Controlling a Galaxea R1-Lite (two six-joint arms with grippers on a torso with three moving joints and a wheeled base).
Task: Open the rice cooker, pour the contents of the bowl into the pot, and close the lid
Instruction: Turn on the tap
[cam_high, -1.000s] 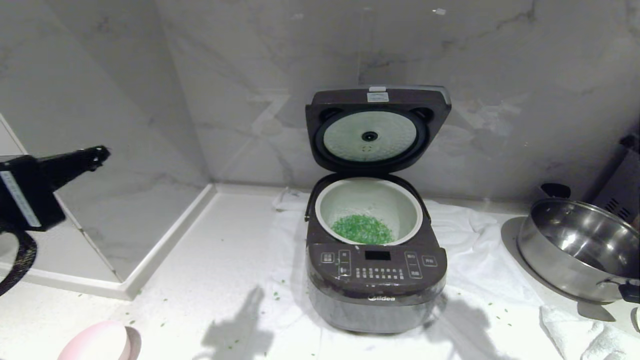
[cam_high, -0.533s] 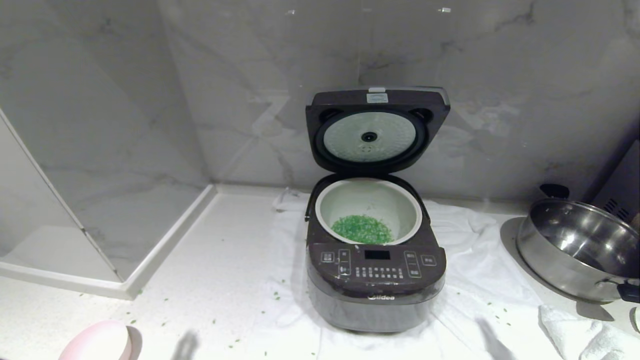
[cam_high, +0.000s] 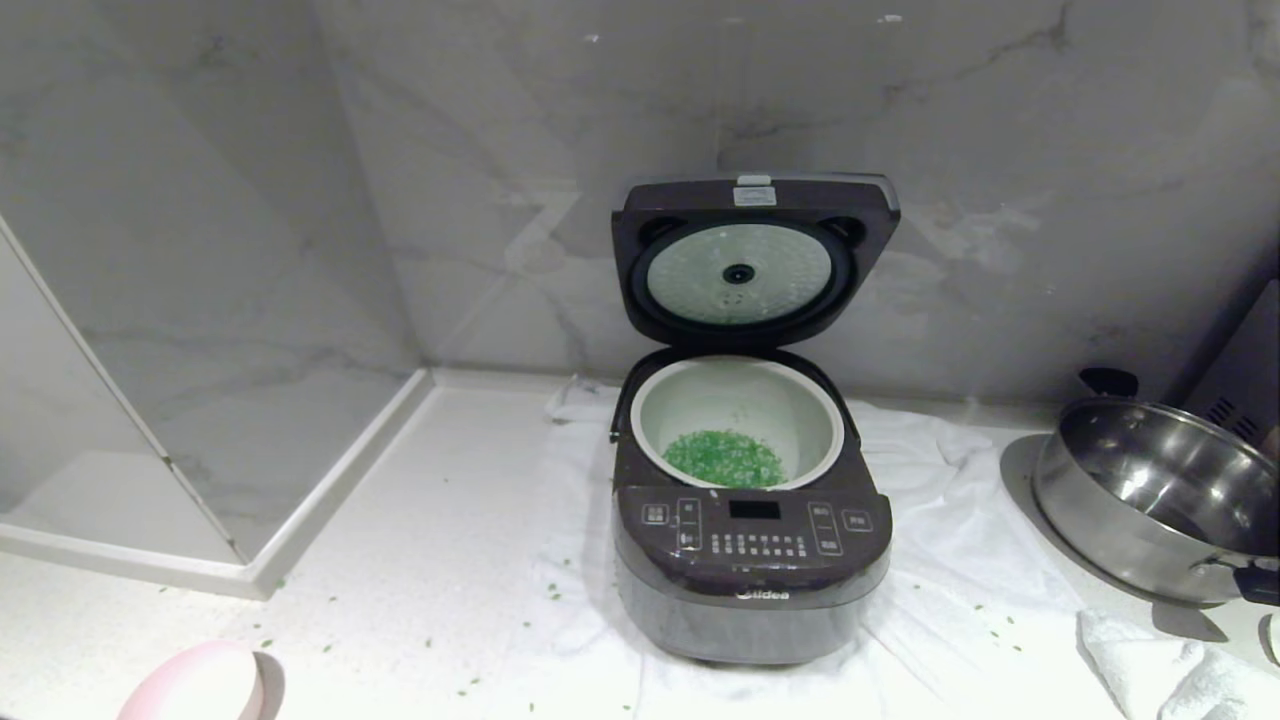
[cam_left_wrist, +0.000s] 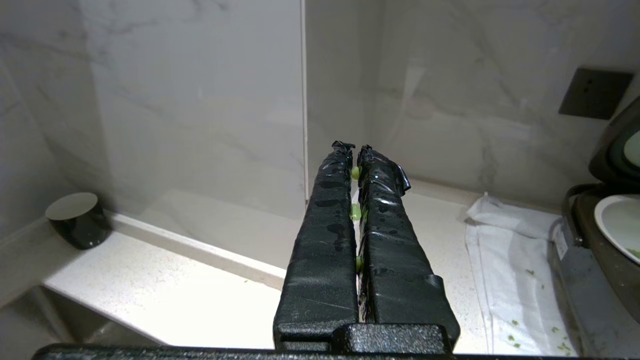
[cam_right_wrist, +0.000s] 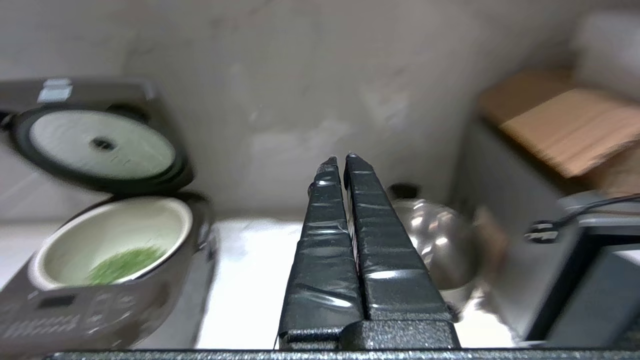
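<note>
On the white cloth (cam_high: 960, 520) the rice cooker (cam_high: 752, 560) stands open, green bits (cam_high: 724, 458) in its pot (cam_high: 738, 400); its stiff hinged lid (cam_high: 754, 260), upright, wants pushing down at the top edge. Left gripper (cam_left_wrist: 356, 148) is closed on a few green bits, right gripper (cam_right_wrist: 339, 160) is closed, empty

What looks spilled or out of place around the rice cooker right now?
Green bits lie scattered on the counter and the white cloth around the rice cooker, outside the pot. A few cling between the shut left pincer fingers. The lid stands open.
</note>
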